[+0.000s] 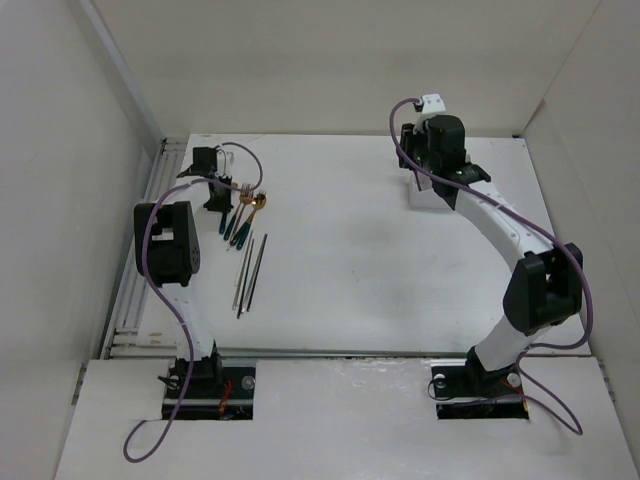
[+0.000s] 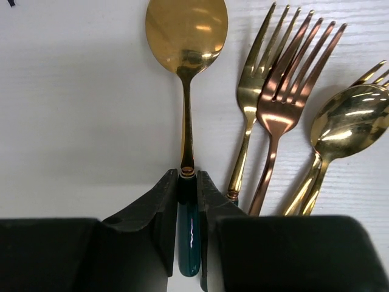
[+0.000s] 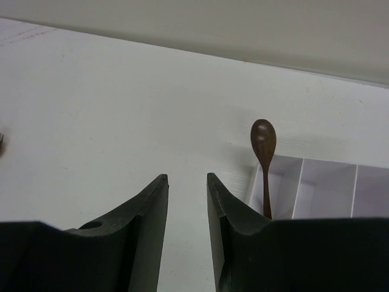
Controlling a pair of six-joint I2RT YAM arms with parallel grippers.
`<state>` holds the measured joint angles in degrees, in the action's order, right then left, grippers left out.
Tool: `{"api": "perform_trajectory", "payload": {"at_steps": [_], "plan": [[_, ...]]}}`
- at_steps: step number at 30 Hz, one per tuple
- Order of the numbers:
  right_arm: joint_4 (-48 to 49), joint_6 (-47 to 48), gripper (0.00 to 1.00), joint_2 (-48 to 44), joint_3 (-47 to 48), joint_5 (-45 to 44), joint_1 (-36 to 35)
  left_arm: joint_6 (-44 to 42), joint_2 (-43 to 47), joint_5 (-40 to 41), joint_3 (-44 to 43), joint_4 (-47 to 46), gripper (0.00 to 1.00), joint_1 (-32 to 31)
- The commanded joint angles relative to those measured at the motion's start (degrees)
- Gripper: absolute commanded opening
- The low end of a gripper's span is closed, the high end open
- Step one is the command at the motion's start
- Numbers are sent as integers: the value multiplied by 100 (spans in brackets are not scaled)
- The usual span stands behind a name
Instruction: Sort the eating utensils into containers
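my left gripper (image 2: pixel 188 182) is clamped on the green handle of the gold spoon (image 2: pixel 186 36), flat on the table (image 2: pixel 73 121) beside the forks (image 2: pixel 276 91). thin grip, it may swivel when lifted. right gripper (image 3: pixel 186 182) gapes empty.

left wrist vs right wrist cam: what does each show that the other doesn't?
Left wrist only: the left gripper shut on the green handle of a gold spoon, with a gold fork, a copper fork and a second spoon lying to its right. Right wrist only: the right gripper open and empty, a white divided box, and a dark brown spoon with its handle down in the end compartment. Both: bare white table.
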<state>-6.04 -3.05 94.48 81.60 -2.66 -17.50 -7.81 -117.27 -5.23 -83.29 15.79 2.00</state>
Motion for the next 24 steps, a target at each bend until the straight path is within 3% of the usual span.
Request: {"api": "perform_trajectory", "payload": {"at_steps": [1,4,6,8,10,11,12,17,24], "plan": [[42,129,37,-333,84,475,-149,131,326,-276,-354,161,0,29],[-11,322,41,-403,189,1318,-254,44,826,-872,-706,292,0,29],[-11,428,50,-404,268,1740,-402,-202,1048,-1328,-987,363,0,29],[-11,585,61,-465,417,1795,-535,-264,1354,-1576,-1232,425,0,29],[-11,700,63,-518,548,1987,-728,-317,1549,-2144,-1400,557,0,29],[-11,761,68,-570,550,2040,-798,-265,1750,-2383,-1462,557,0,29],[-11,866,80,-571,619,2041,-877,-204,1856,-2629,-1515,557,0,29],[358,727,81,-466,848,3259,-1255,139,2498,-3746,-1454,-84,0,-314],[1727,-405,81,219,1288,3929,-1642,1009,2999,-4081,-1339,-911,0,-929]]}}
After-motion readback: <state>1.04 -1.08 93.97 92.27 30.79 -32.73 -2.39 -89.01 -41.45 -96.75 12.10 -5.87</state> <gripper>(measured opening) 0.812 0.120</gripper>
